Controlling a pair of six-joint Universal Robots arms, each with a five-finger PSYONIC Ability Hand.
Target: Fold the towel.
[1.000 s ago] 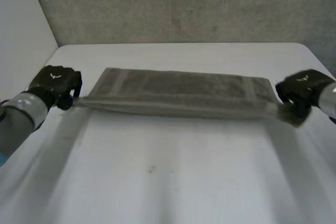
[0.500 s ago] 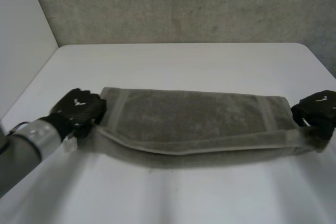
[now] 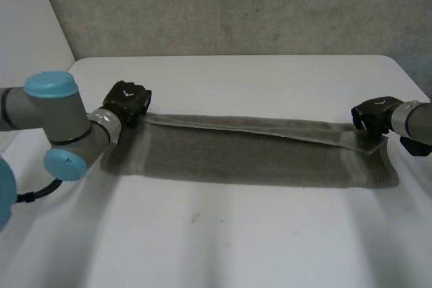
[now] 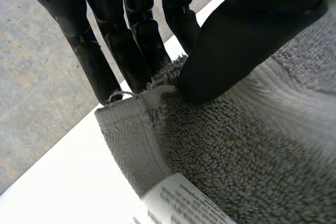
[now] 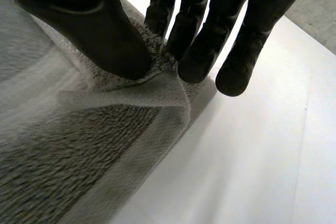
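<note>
Head view: a grey towel (image 3: 250, 160) lies stretched lengthwise across the white bench (image 3: 223, 247).
The left robot hand (image 3: 127, 100) pinches the towel's far left corner between thumb and fingers. The right robot hand (image 3: 370, 113) pinches the far right corner likewise, with a fold raised along that far edge.

Grey arm (image 3: 40, 114), round light-blue caps (image 3: 50, 84) — left hand (image 3: 127, 101) and right hand (image 3: 373, 114) black, each with a white emblem.
</note>
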